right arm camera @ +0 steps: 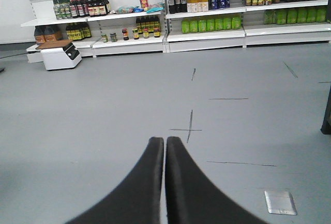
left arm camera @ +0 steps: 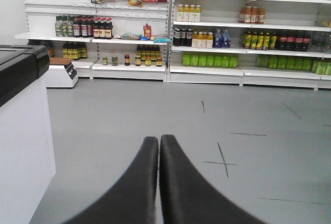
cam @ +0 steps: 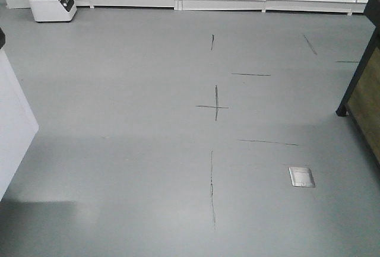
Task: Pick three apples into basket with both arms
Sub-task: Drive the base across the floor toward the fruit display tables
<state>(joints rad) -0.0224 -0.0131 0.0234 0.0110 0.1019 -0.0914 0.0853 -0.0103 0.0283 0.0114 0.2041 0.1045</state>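
Nowhere across the grey floor (cam: 148,120) does the front view show apples or basket. Left wrist: left gripper (left arm camera: 159,146) pressed shut, empty, shelves (left arm camera: 248,27) at twelve o'clock. Right wrist: right gripper (right arm camera: 165,145) likewise closed on nothing; locating the fruit should come first.

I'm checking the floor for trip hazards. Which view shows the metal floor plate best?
The exterior front-facing view: the metal floor plate lies whole, seen steeply from above. The right wrist view shows it too, low in the corner at a flatter angle. The left wrist view misses it.
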